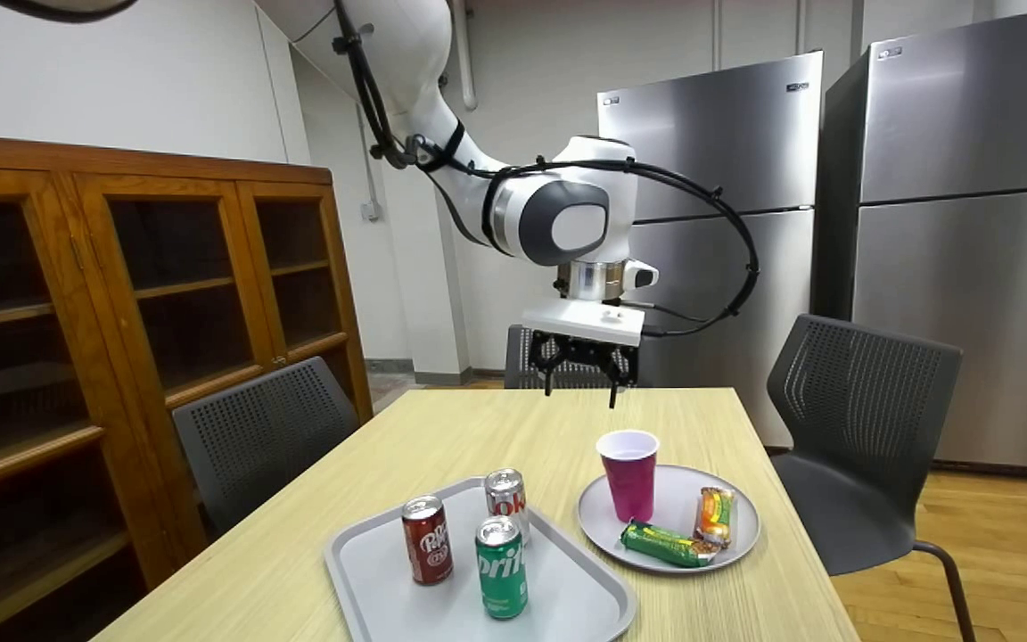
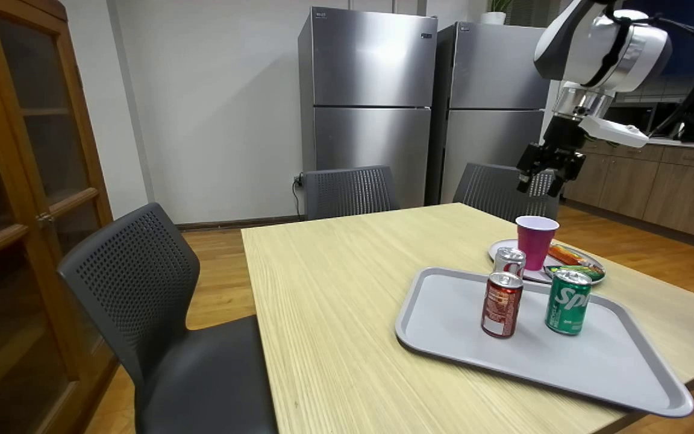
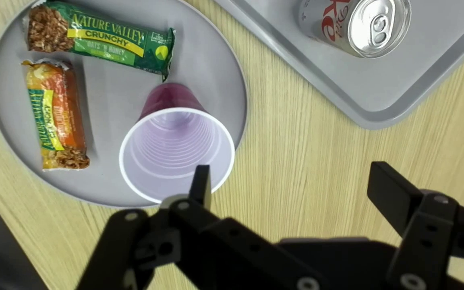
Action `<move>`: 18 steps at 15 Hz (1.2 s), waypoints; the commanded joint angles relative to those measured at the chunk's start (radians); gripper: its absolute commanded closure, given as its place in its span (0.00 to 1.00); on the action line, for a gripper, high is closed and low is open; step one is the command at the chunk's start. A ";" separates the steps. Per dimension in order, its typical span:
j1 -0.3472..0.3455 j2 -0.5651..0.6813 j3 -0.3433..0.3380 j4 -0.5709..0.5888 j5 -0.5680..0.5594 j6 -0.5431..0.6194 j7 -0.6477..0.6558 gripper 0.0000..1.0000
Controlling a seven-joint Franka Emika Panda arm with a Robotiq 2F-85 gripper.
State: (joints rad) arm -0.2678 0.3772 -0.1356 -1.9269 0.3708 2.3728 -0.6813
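Wrist view and both exterior views show a pale wooden table (image 2: pixel 335 289) carrying a grey tray (image 2: pixel 443 322) and, just beside it, a round grey plate (image 3: pixel 111 90). Over the table hangs the end effector (image 1: pixel 580 399), its fingers spread wide with nothing between them, touching nothing. The thing nearest to it looks to be the pink cup (image 1: pixel 631 483), which stands upright on the plate, mouth up, long axis vertical. In the wrist view one fingertip overlaps the cup's rim, but both exterior views put the fingertips above it and apart. The step in hand seems to be a hover with an unloaded grip; closing on the cup would call for a sideways shift to centre the fingers over its rim, then a straight descent. On the tray stand a red can (image 1: pixel 428 548), a green can (image 1: pixel 502 575) and a silver can (image 3: pixel 332 20), all upright. Smallest, flat on the plate, the green bar (image 3: pixel 107 40) has one end just beside the cup's foot, and the orange bar (image 3: pixel 61 119) lies roughly square to its far end.
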 commanded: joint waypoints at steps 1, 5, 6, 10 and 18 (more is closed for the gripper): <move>-0.020 0.033 0.028 0.011 -0.024 0.076 0.041 0.00; -0.025 0.067 0.047 0.015 -0.031 0.141 0.040 0.00; -0.025 0.075 0.052 0.017 -0.036 0.146 0.041 0.00; -0.017 0.110 0.056 0.027 -0.077 0.172 0.074 0.00; -0.024 0.177 0.064 0.067 -0.162 0.197 0.200 0.00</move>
State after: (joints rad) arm -0.2689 0.5234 -0.0980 -1.9020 0.2443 2.5656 -0.5451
